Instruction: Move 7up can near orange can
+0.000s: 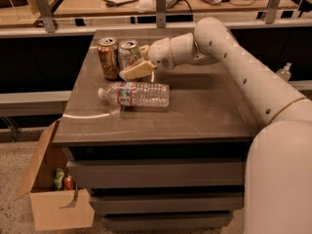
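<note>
The orange can [108, 57], coppery with a silver top, stands upright at the back left of the dark table [204, 111]. The 7up can [128, 53], white-silver with green markings, stands just to its right, almost touching it. My gripper [132, 62] reaches in from the right and is opening around the 7up can. One pale finger [138, 70] lies across the can's front and lower part, and the other shows behind it. The can's lower half is hidden by the front finger.
A clear plastic bottle [136, 94] lies on its side in front of the cans. An open cardboard box [53, 199] with items inside sits on the floor at the lower left. A railing and desks with papers run behind the table.
</note>
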Motion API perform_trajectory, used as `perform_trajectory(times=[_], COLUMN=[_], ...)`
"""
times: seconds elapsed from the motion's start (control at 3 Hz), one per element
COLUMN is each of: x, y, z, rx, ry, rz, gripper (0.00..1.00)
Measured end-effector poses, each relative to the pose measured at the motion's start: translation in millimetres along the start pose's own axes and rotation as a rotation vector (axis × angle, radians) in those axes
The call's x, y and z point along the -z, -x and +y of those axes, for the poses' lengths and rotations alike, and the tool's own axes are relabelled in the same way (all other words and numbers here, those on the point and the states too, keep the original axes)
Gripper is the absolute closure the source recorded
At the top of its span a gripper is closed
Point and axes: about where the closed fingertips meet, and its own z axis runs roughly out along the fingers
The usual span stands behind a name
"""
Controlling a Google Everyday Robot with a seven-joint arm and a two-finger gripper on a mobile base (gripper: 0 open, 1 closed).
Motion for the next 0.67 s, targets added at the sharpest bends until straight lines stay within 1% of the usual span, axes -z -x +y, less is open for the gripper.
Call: perform_trajectory(times=[0.33, 0.67], x=[11.3, 40.9], y=[-4.8, -14.4], z=[-1.6, -9.0], rx=[0.004, -0.009], ry=[-0.023, -0.102], rz=[0.026, 0.058], gripper=[0.0, 0.0])
